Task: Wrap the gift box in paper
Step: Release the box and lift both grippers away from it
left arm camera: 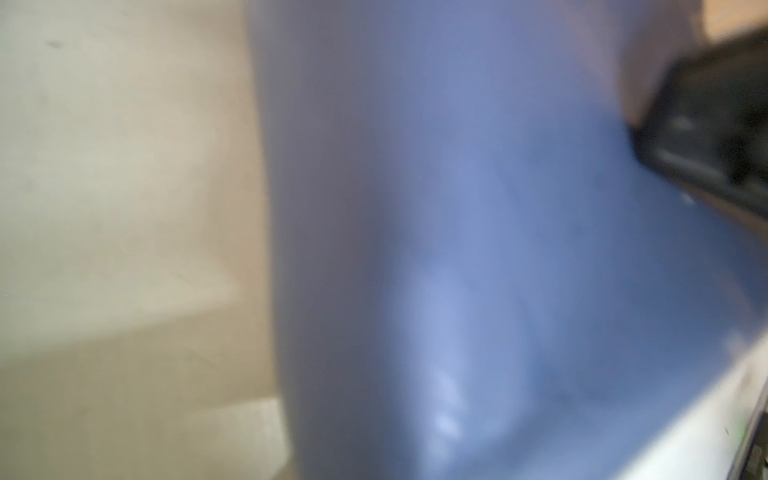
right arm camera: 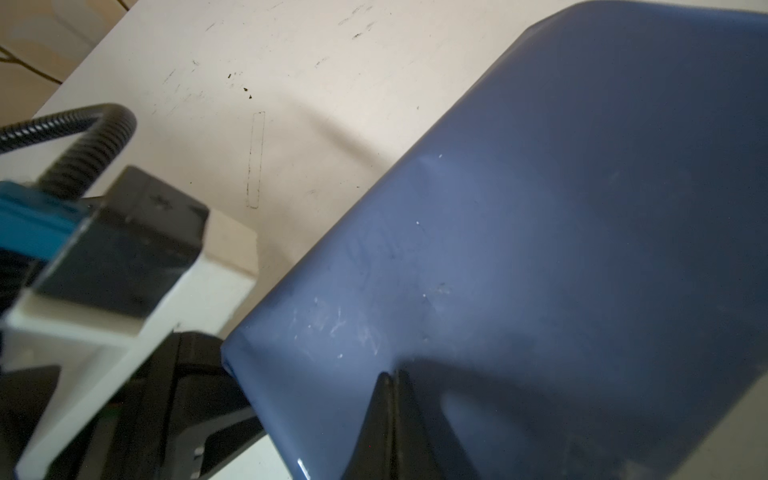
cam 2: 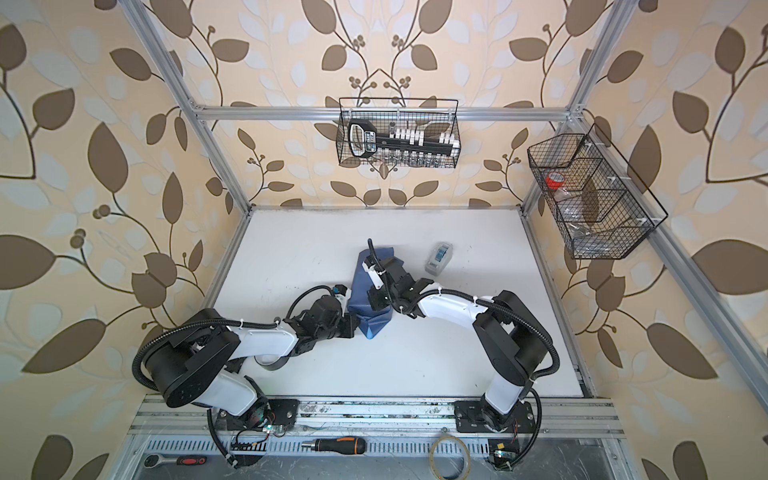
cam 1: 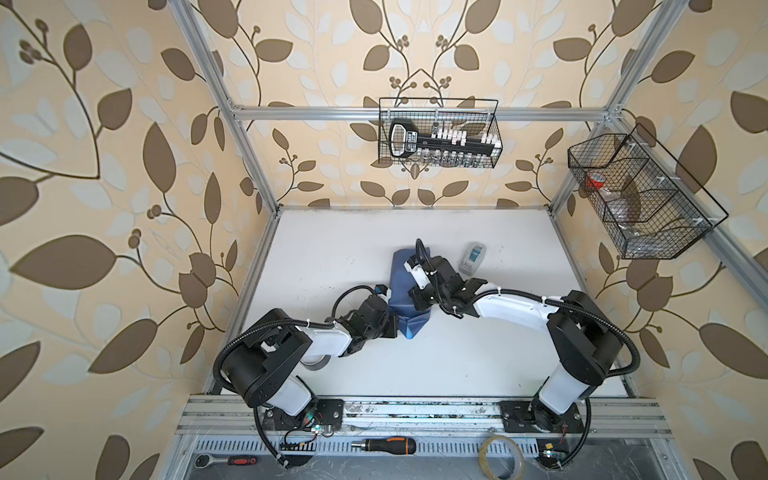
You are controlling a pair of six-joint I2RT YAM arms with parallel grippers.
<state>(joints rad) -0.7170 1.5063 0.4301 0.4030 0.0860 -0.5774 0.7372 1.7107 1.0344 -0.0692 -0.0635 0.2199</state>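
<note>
Pinning the paper (cam 1: 399,284), wrapped over the hidden gift box mid-table nr the tape dispenser (cam 1: 472,258), w/ right gripper (right arm camera: 391,384), jaws closed, on top & left gripper (cam 1: 393,328), also closed, against near end, prob. stopping folds springing open.

The paper (cam 1: 402,282) lies in the middle of the desk (cam 1: 332,249) as a parcel, its long side running front to back in both top views. The left tool (cam 1: 397,326) meets the parcel's near left corner. The right tool (cam 1: 419,302) reaches in from the right and rests on top of the parcel. A dispenser (cam 1: 472,257) lies on the desk to the right of the parcel's far end, apart from it. A back basket (cam 1: 382,124) hangs behind the desk, above its far edge. A side basket (cam 1: 673,232) hangs above the desk's right edge. Before the desk lie a ratchet (cam 1: 226,460) at left, a screwdriver (cam 1: 384,445) in the middle and a tape roll (cam 1: 500,437) at right.
</note>
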